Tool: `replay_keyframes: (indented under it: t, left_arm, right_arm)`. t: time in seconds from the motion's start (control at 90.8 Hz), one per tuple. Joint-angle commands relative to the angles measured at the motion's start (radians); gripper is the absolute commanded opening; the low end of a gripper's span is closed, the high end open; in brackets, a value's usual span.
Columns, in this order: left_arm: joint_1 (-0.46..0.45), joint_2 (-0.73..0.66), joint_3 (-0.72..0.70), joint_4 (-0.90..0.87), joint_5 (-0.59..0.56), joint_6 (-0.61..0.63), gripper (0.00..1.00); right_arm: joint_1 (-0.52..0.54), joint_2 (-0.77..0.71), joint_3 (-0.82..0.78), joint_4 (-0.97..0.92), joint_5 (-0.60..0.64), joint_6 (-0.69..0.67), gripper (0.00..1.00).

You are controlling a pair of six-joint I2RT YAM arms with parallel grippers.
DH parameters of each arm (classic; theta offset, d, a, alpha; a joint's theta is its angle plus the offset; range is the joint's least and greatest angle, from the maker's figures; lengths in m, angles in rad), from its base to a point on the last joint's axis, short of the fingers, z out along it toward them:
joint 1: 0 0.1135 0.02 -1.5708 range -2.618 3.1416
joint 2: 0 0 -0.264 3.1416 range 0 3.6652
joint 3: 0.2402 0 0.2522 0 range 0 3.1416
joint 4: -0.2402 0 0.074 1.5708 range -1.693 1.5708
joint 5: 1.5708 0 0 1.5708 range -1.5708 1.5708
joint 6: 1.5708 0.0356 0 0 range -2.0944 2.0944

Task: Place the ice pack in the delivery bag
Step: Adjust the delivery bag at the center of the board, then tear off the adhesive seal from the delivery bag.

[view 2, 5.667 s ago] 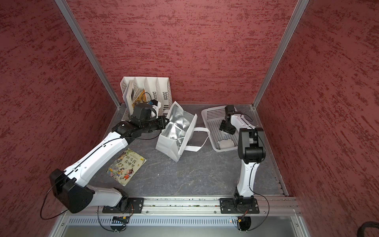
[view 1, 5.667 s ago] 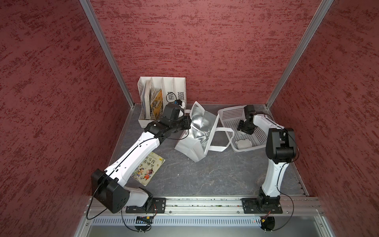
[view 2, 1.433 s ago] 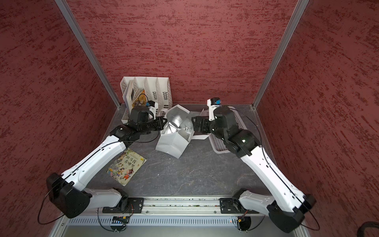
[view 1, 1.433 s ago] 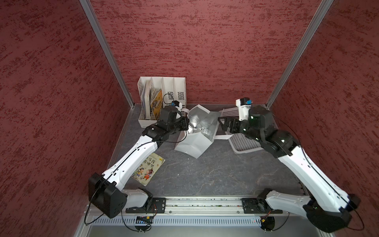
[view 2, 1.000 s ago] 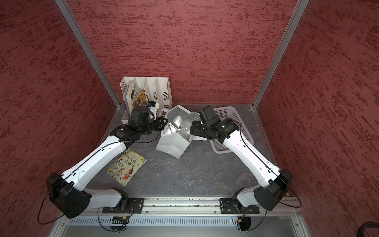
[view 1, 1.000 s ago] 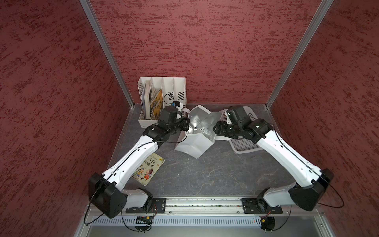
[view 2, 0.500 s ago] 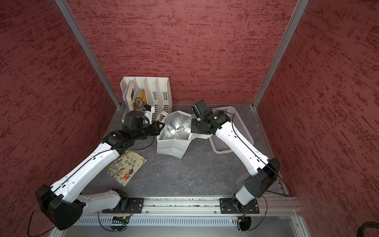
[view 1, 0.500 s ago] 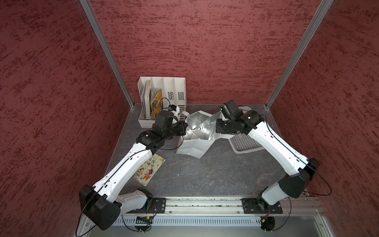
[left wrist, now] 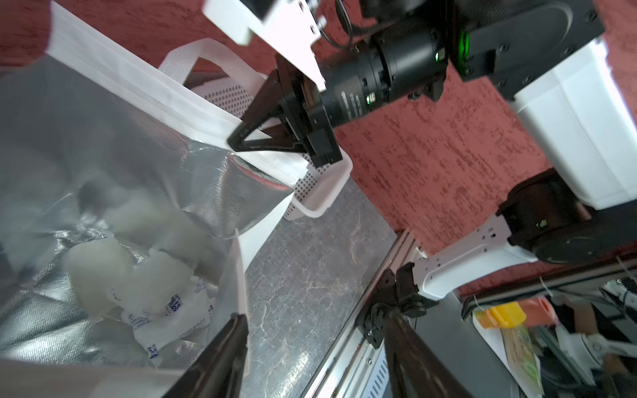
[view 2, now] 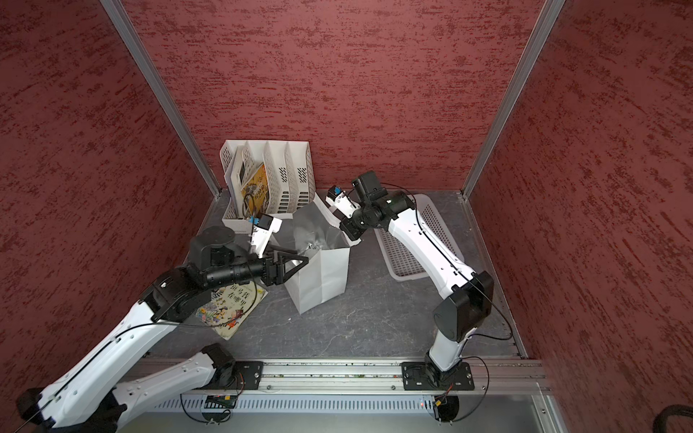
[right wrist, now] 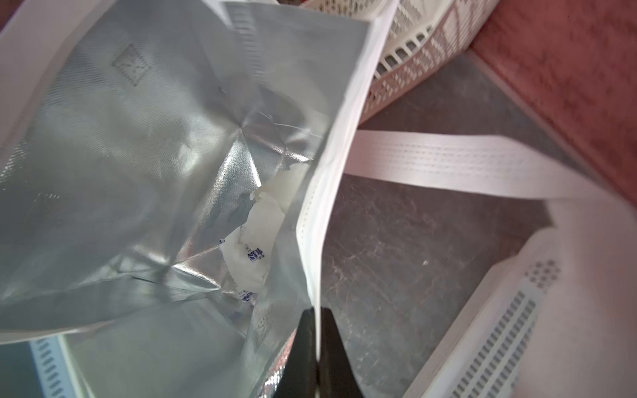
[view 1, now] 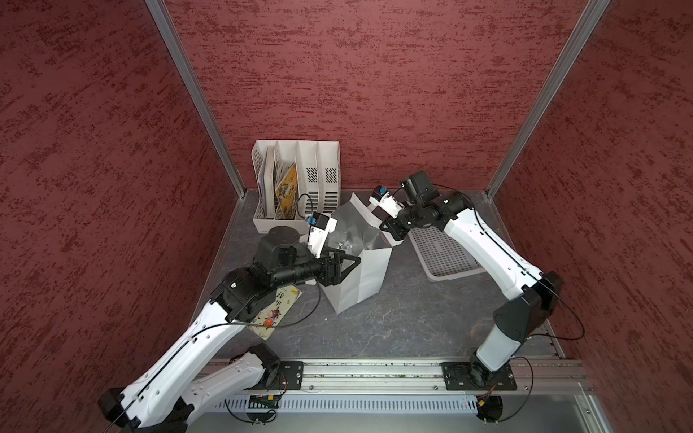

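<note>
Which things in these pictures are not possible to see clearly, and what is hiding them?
- Ice pack: blue print blurred, unreadable, in the left wrist view; the delivery bag wall hides part in the right wrist view.
- Picture book: the left arm covers one end in both top views.
- Basket: the right arm crosses it in both top views.

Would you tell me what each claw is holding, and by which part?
The right claw pinches the bag by its top rim; the left claw is open, holding nothing.
</note>
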Motion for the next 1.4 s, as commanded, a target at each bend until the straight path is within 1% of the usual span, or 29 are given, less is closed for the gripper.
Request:
replay_keyframes:
  t: [0.0,0.033,0.066,0.143,0.242,0.353,0.397,0.452,0.463,0.507,0.562,0.628,0.694,0.76,0.815,0.826,0.859,0.915,0.948,0.981,1.014,1.047,1.102,1.146,1.234,1.311,1.388]
  left_arm:
    - [0.013,-0.113,0.074,-0.041,-0.233,0.208,0.78]
    - [0.026,-0.12,0.087,-0.034,-0.277,0.271,0.84]
    - [0.047,-0.108,0.11,-0.035,-0.291,0.329,0.88]
    - [0.117,-0.029,0.187,-0.064,-0.238,0.431,0.99]
    - [0.243,0.109,0.243,-0.053,-0.072,0.479,1.0]
    - [0.406,0.228,0.249,0.025,0.177,0.459,1.0]
    - [0.447,0.283,0.254,0.059,0.264,0.451,1.0]
    - [0.475,0.344,0.261,0.099,0.356,0.461,1.0]
    - [0.475,0.358,0.265,0.106,0.373,0.47,1.0]
    - [0.476,0.4,0.284,0.117,0.432,0.504,1.0]
    - [0.467,0.451,0.314,0.129,0.476,0.528,1.0]
    - [0.445,0.494,0.363,0.126,0.471,0.536,0.99]
    - [0.404,0.527,0.416,0.086,0.42,0.575,0.98]
    - [0.354,0.547,0.459,0.034,0.338,0.635,0.99]
    - [0.308,0.558,0.485,0.004,0.247,0.676,1.0]
    - [0.298,0.56,0.489,0.0,0.23,0.685,1.0]
    - [0.278,0.566,0.502,-0.01,0.194,0.705,1.0]
    - [0.252,0.583,0.53,-0.029,0.164,0.736,1.0]
    - [0.24,0.597,0.549,-0.044,0.158,0.75,1.0]
    - [0.231,0.616,0.57,-0.06,0.159,0.766,0.98]
    - [0.223,0.639,0.596,-0.082,0.168,0.783,0.95]
    - [0.215,0.664,0.624,-0.108,0.172,0.804,0.91]
    - [0.203,0.714,0.673,-0.165,0.173,0.83,0.86]
    - [0.193,0.768,0.719,-0.221,0.168,0.868,0.83]
    - [0.18,0.868,0.8,-0.298,0.135,0.908,0.77]
    - [0.179,0.948,0.866,-0.343,0.118,0.911,0.7]
    - [0.179,0.992,0.886,-0.335,0.1,0.899,0.68]
  right_arm:
    - [-0.014,-0.014,0.027,0.102,-0.06,-0.356,0.0]
    - [-0.022,-0.003,0.05,0.082,-0.073,-0.396,0.0]
    - [-0.036,0.011,0.072,0.068,-0.096,-0.416,0.0]
    - [-0.069,0.036,0.142,0.023,-0.175,-0.447,0.0]
    - [-0.095,0.068,0.212,-0.044,-0.234,-0.499,0.0]
    - [-0.1,0.082,0.216,-0.059,-0.254,-0.537,0.0]
    - [-0.099,0.087,0.206,-0.056,-0.261,-0.535,0.0]
    - [-0.097,0.089,0.191,-0.031,-0.262,-0.495,0.0]
    - [-0.097,0.089,0.188,-0.025,-0.261,-0.482,0.02]
    - [-0.094,0.087,0.179,0.009,-0.258,-0.431,0.18]
    - [-0.09,0.078,0.175,0.048,-0.234,-0.358,0.26]
    - [-0.089,0.06,0.198,0.077,-0.195,-0.24,0.39]
    - [-0.092,0.011,0.211,0.11,-0.156,-0.089,0.44]
    - [-0.09,-0.067,0.158,0.187,-0.118,0.036,0.47]
    - [-0.091,-0.177,0.037,0.307,-0.048,0.149,0.55]
    - [-0.092,-0.196,0.011,0.337,-0.033,0.149,0.59]
    - [-0.093,-0.295,-0.08,0.439,0.031,0.218,0.69]
    - [-0.11,-0.42,-0.287,0.605,0.105,0.359,0.81]
    - [-0.129,-0.488,-0.395,0.683,0.107,0.435,0.83]
    - [-0.154,-0.527,-0.482,0.749,0.084,0.522,0.84]
    - [-0.18,-0.557,-0.561,0.792,0.044,0.603,0.83]
    - [-0.193,-0.578,-0.617,0.814,0.0,0.65,0.79]
    - [-0.197,-0.593,-0.693,0.863,-0.055,0.68,0.75]
    - [-0.197,-0.607,-0.759,0.926,-0.086,0.676,0.8]
    - [-0.198,-0.637,-0.86,1.022,-0.052,0.646,0.82]
    - [-0.198,-0.643,-0.884,1.051,-0.019,0.616,0.84]
    - [-0.197,-0.616,-0.856,1.017,-0.021,0.602,0.84]
